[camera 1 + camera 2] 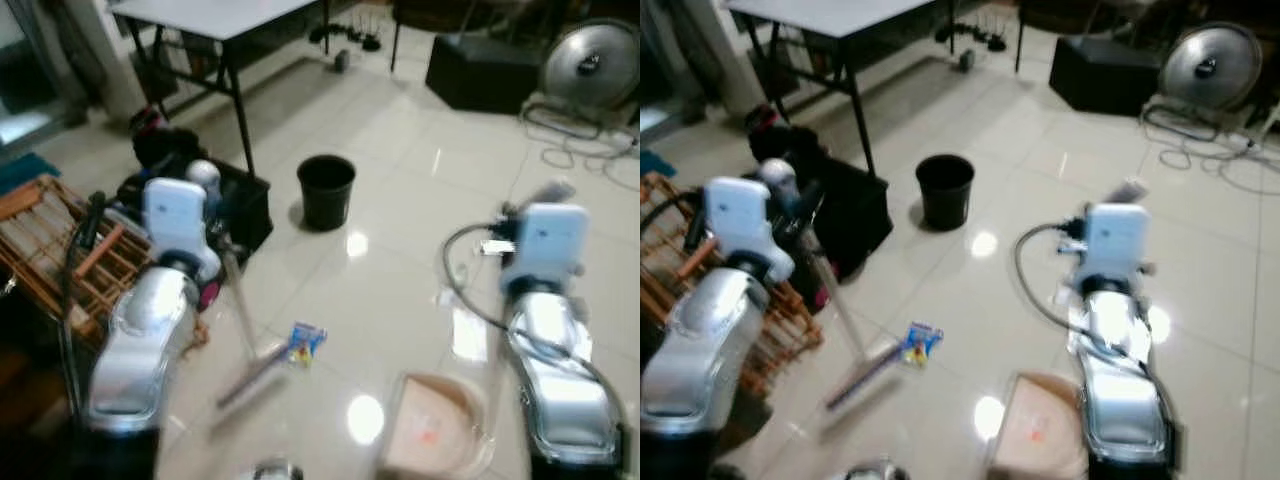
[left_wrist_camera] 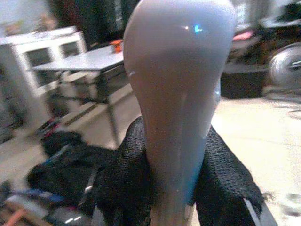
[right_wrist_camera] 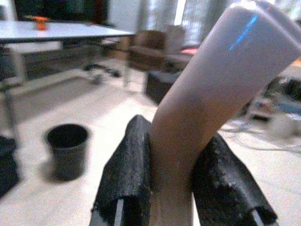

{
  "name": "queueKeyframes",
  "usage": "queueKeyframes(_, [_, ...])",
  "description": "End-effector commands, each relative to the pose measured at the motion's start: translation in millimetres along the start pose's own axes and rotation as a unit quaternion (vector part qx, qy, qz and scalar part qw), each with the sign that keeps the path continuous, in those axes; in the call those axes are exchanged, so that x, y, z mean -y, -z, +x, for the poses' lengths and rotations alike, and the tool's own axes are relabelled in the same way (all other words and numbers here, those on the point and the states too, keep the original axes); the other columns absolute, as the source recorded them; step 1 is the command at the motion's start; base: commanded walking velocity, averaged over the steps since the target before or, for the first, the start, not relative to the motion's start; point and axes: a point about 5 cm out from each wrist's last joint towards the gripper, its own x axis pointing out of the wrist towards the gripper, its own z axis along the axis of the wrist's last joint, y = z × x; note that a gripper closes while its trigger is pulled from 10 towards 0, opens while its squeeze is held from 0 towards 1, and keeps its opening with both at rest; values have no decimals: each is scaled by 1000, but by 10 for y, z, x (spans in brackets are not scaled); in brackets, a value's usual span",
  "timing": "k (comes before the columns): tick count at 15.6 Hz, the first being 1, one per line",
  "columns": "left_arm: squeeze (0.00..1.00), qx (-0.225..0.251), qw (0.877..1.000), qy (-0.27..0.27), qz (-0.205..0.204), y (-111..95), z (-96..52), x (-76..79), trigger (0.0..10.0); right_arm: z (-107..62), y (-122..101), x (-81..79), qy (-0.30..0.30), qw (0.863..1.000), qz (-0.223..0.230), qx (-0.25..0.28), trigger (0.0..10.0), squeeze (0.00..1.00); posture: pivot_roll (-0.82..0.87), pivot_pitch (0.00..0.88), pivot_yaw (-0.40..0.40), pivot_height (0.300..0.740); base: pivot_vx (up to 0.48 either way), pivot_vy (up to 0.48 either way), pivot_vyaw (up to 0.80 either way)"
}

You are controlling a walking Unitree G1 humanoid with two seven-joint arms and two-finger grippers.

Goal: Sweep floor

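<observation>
My left gripper is shut on the pale rounded top of the broom handle. The handle slants down to the broom head on the tiled floor. A small colourful wrapper lies right beside the head. Gripped in my shut right gripper is the pale handle of the dustpan. The beige dustpan rests on the floor just left of my right arm, low in the eye views. A black bin stands upright on the floor ahead, between the two arms.
A black bag and a wooden rack crowd the left side. A table stands behind them. At the far right are a floor fan and loose cables. A dark box sits at the back.
</observation>
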Motion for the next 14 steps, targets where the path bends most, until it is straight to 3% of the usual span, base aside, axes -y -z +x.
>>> queueKeyframes(1, [0,24,1000,-1,9,-101,29,24,10000,6,-90,35,-2,1000,9,24,10000,0,66,44,55,740,401,0,0])
queueKeyframes(11, [0,36,999,-37,1,-77,112,-28,10000,112,-141,-6,-15,999,-10,45,10000,0,55,40,35,740,403,0,134])
queueKeyframes(14, [0,32,999,-42,6,-53,125,-36,10000,134,-128,-49,-43,998,8,45,10000,0,66,63,25,740,395,0,0])
